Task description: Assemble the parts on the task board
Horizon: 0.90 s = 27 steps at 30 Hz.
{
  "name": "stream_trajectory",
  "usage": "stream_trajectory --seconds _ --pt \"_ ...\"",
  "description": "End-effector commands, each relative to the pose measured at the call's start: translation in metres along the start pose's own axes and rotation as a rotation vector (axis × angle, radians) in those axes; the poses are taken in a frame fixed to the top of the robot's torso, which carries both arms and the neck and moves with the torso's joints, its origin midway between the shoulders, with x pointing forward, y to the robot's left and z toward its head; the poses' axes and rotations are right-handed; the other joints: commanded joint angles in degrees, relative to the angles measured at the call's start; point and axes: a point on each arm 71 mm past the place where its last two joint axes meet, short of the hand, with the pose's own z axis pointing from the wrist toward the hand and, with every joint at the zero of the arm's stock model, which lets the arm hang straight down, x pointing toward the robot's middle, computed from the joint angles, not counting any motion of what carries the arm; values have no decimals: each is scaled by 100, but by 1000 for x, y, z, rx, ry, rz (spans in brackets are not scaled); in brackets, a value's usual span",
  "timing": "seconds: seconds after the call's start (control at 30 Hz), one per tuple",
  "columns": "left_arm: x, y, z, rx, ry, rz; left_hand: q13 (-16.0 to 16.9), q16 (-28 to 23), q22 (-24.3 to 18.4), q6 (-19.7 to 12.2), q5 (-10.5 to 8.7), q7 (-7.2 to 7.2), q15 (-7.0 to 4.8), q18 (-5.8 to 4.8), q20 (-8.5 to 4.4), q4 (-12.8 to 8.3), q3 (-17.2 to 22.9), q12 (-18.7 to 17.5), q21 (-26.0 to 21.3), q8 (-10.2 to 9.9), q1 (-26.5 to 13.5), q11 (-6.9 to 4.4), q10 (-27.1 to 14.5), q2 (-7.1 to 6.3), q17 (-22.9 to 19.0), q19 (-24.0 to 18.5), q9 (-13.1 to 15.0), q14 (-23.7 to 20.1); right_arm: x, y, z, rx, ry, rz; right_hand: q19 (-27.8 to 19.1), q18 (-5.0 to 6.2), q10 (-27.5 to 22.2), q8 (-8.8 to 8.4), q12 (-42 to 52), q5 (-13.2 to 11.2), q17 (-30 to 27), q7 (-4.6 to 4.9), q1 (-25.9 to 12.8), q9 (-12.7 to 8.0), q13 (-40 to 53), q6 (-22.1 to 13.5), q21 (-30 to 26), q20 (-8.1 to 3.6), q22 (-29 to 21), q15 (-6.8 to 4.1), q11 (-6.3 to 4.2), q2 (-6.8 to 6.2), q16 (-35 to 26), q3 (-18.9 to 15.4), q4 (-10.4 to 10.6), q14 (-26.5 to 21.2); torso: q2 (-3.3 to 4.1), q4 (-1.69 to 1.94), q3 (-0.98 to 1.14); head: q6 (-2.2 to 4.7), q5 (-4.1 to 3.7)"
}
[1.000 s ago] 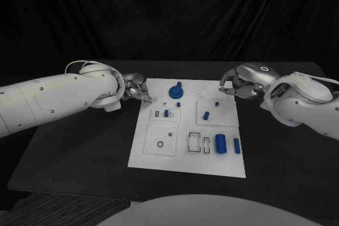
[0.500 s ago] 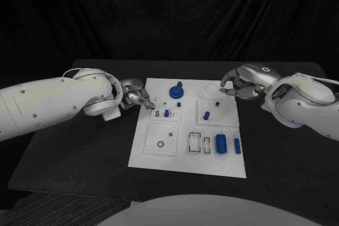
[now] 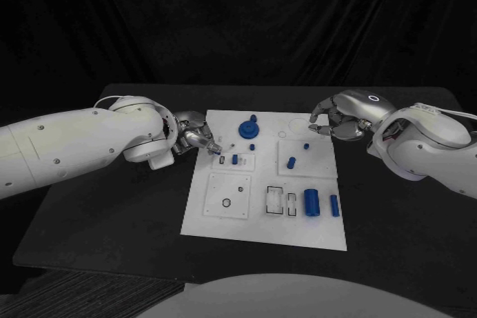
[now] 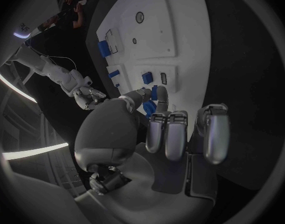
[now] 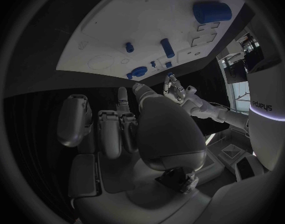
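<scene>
Two hands are over the far end of the white task board [image 3: 263, 187], which lies lengthwise in the middle of the black table [image 3: 109, 207].

The left hand [image 3: 196, 138] comes in from the left of the frame and sits at the board's upper left edge, fingertips just over the rim. In the left wrist view that hand [image 4: 156, 129] has its thumb drawn in toward the curled fingers, and something blue shows right at the thumb tip, but I cannot tell whether it is pinched or simply lies on the board behind.

The right hand [image 3: 338, 121] hangs at the board's upper right corner, fingers curled inward; in its own wrist view the hand [image 5: 127, 127] looks partly open with nothing in it that I can make out.

On the board, a round blue part with a knob [image 3: 247, 130] stands near the top centre. Below it a small blue peg [image 3: 234, 159] sits in a square inset beside a dark slot. To the right, a short blue block [image 3: 290, 163] stands in another inset. Lower right, a thick blue cylinder [image 3: 311, 201] lies next to a thinner blue pin [image 3: 333, 206], close together, apart from the empty rectangular pockets [image 3: 274, 200] at their left.
</scene>
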Motion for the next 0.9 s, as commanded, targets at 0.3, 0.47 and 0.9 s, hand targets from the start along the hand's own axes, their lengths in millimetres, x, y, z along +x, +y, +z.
stream_trajectory --seconds 0.3,0.47,0.9 --pt "10 0 7 -3 41 4 1500 15 1213 -54 -9 -5 -34 97 -27 -313 361 -3 -47 -17 0 -33 589 85 1510 31 -8 606 2 0 0 14 0 2 -34 103 600 17 21 77 1265 6 82 -6 1509 26 -26 -10 956 -34 -36 9 -25 37 -9 532 1 -8 -2 -1 8" --pt "13 1 9 -7 52 5 1500 15 1207 -59 2 -1 -33 101 -26 -308 359 -3 -63 -19 -5 -31 589 96 1510 19 -7 606 2 0 0 13 -1 2 -33 102 600 17 21 92 1266 6 89 -6 1509 27 -24 -10 957 -34 -36 9 -23 43 -15 532 -4 -10 6 -1 6" --pt "16 3 14 -12 47 54 1500 15 1208 -62 16 5 -28 101 -23 -294 344 -3 -64 -18 -21 -25 589 117 1510 17 -3 606 3 0 0 14 0 2 -33 103 600 16 21 116 1270 7 100 -6 1509 28 -26 -11 957 -35 -35 7 -19 51 -24 533 -1 -6 1 -1 4"
